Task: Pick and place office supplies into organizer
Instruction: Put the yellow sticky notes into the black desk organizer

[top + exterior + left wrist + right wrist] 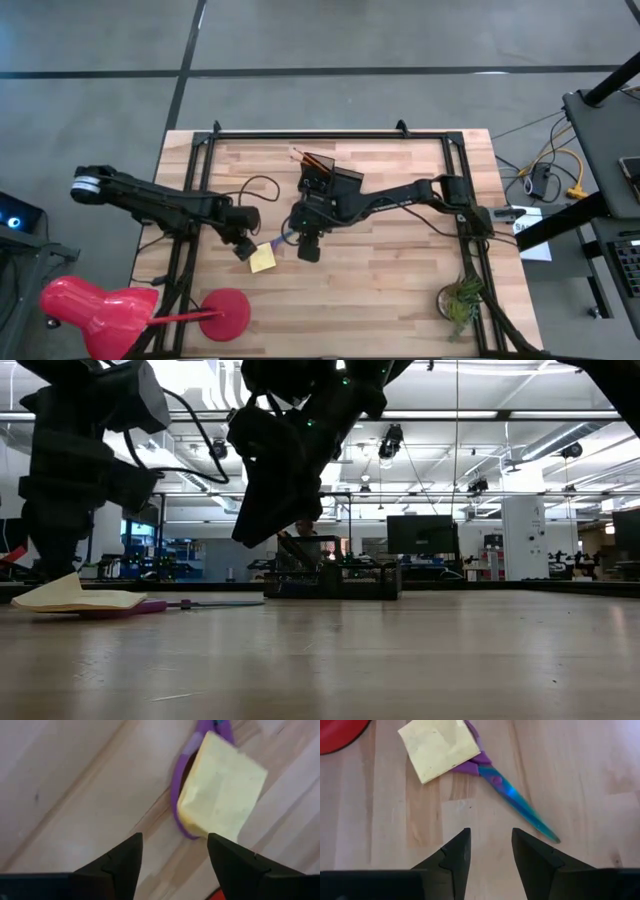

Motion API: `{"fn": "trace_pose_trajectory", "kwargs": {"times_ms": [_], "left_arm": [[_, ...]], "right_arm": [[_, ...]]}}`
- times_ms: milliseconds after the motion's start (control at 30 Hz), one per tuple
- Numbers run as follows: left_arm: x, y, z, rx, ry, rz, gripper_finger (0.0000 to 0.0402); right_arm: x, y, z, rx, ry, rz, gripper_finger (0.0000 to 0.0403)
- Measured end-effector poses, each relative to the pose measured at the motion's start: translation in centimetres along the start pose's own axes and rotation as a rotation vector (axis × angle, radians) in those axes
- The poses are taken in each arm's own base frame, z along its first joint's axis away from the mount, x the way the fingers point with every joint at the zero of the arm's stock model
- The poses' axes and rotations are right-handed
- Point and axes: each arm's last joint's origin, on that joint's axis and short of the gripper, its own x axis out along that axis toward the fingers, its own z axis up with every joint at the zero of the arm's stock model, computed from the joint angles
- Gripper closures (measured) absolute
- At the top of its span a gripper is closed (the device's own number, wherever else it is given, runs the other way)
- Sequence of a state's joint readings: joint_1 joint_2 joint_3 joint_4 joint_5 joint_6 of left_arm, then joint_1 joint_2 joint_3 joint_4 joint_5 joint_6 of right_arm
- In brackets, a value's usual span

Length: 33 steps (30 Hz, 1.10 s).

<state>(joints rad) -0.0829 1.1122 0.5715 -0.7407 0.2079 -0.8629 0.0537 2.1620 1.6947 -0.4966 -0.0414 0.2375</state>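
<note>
Here, pad (439, 747) atop scissors (512, 795), off the organizer (328, 180).
Just above: left gripper (172, 857) half open, empty; right gripper (491, 851) parted, empty.

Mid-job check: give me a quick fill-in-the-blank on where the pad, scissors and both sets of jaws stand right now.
1. The yellow sticky-note pad lies on the scissors' ____ handles.
2. The left gripper hovers by the pad with its jaws ____.
3. The scissors lie flat on the ____, not in the organizer.
4. The right gripper holds ____ between its jaws.

Missing words: purple; open; table; nothing
</note>
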Motion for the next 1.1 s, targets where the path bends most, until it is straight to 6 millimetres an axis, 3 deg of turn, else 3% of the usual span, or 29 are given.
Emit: {"fn": "trace_pose_trajectory", "kwargs": {"times_ms": [233, 567, 1100], "left_arm": [[0.0, -0.5, 0.3, -0.027, -0.042, -0.044, 0.0178], [1.9, -0.5, 0.8, -0.057, 0.019, -0.004, 0.0185], [2.6, -1.2, 1.5, -0.027, -0.002, -0.066, 0.0364]], "right_arm": [[0.0, 0.6, -0.2, 0.037, 0.004, 0.005, 0.027], [0.0, 1.1, -0.3, 0.031, 0.002, -0.004, 0.0273], [-0.1, 1.1, -1.0, 0.034, 0.075, -0.023, 0.0276]]}}
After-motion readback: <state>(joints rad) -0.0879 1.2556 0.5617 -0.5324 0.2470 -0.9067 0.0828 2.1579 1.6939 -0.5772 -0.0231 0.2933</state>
